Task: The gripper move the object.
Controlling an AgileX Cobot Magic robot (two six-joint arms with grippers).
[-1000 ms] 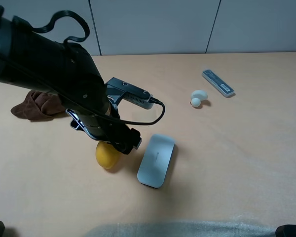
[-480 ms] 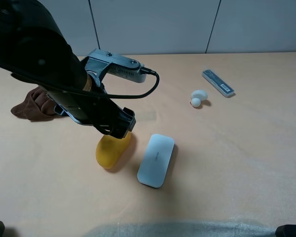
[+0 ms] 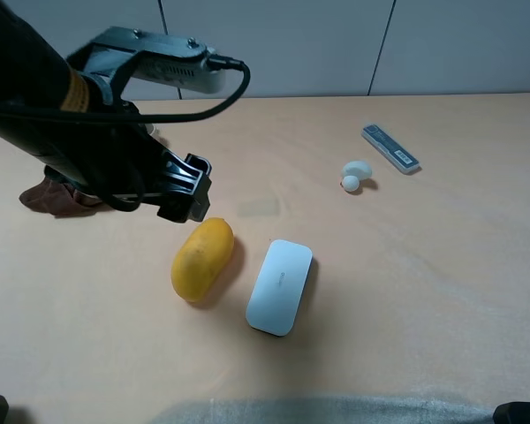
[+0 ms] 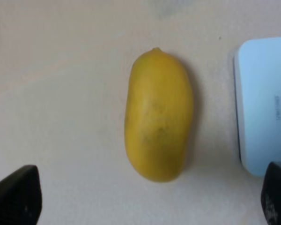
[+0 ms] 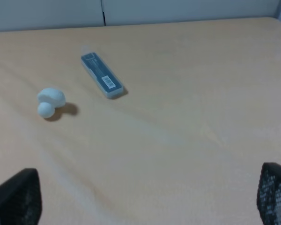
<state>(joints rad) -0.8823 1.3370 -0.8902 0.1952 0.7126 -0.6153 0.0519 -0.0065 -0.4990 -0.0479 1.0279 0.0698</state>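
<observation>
While the mango [image 3: 201, 259] lay free on the table [image 3: 424, 291], the high view showed the left gripper [image 3: 184, 188] raised just to its far left, clear of it and holding nothing; how wide its jaws stood could not be read from here. The fruit lay slantwise, its near end toward the left, with a white case [image 3: 280, 285] just beside it on the right, apart from it. A brown cloth [image 3: 49, 196] sat behind the arm at the left, and an earbud [image 3: 354, 175] and a small flat box [image 3: 390, 147] lay well apart at the far right.

In the left wrist view the mango [image 4: 158, 115] filled the middle, and the two dark fingertips [image 4: 16, 194] stood spread wide at the corners, either side of it and not touching. The case [image 4: 263, 105] edged in alongside. The fruit looked smooth, rounded and fairly firm, likely a little heavy and apt to slip or roll, so a hold across its narrow middle seemed best.

The right wrist view showed that gripper's fingertips [image 5: 14, 197] wide apart as well, over bare table, with the earbud [image 5: 50, 101] and box [image 5: 101, 76] farther off.
</observation>
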